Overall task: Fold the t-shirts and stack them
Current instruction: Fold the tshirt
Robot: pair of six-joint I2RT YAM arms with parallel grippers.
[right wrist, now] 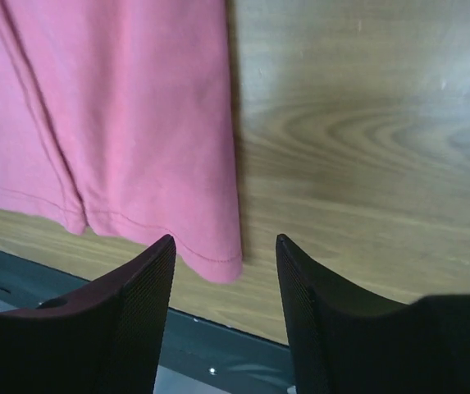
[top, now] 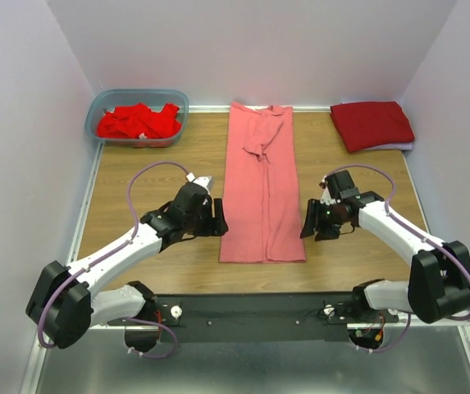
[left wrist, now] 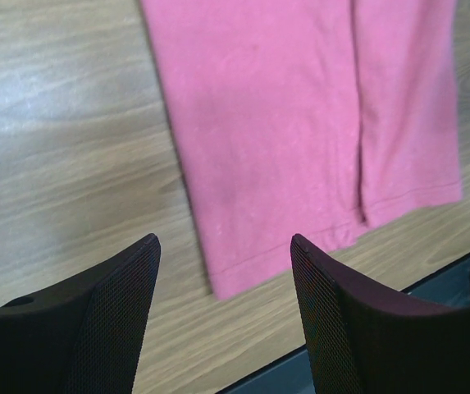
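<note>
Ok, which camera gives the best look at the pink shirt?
The top external view: it shows the whole pink t-shirt, folded into a long strip from collar to hem. Each wrist view catches only one near hem corner.

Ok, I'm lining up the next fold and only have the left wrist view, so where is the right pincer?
Observer: The right pincer is open at the near right corner of the salmon-pink t-shirt.
Operator: How does the whole shirt lie?
Observer: As one long narrow strip, sides folded in, running straight away from the robot.
Operator: Is there a stack yet?
Observer: A folded crimson t-shirt lies at the far right in the top view.
</note>
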